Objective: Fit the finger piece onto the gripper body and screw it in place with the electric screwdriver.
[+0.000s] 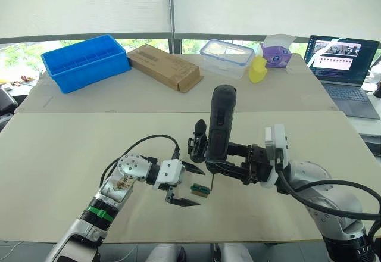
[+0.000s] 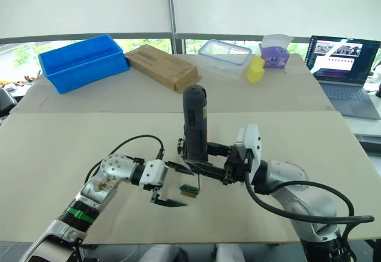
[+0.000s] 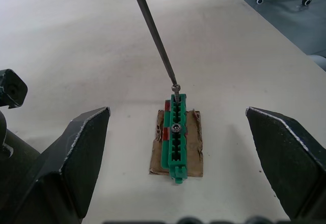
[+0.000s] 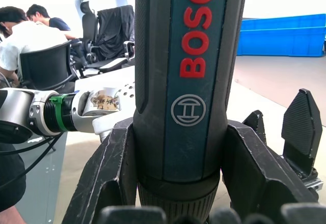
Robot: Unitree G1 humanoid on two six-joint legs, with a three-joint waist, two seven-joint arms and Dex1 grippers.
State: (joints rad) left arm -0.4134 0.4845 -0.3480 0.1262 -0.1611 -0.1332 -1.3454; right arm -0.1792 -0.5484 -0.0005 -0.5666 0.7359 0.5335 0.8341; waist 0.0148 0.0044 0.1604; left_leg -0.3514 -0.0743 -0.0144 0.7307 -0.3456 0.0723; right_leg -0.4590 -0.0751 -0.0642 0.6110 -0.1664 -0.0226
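Gripping item one: the electric screwdriver, held upright in your right gripper, jaws clamped on the lower barrel. The vertical hold reads as deliberate, since it sets the long thin bit straight down.

Item two: small green-and-brown block, lying flat on the table. In the left wrist view the bit tip rests at a screw head at one end of the green strip; a second screw sits in a slot further along. You appear to be collecting a screw from this holder, a judgement only.

Item three: your left gripper, jaws spread wide and empty, one finger either side of the block without touching it. This looks like a bracing or guarding posture.

Item four: the gripper body, a dark chunky part just behind the screwdriver; what supports it I cannot tell. The finger piece cannot be made out separately, so whether it is fitted is unclear.

Surface: pale beige tabletop, matte, bare around the work.

Room, far table: blue bin, cardboard box, clear lidded container, yellow object, purple tissue box, open laptop. White blinds cover the windows. The right wrist view shows seated people and office chairs beyond the table.
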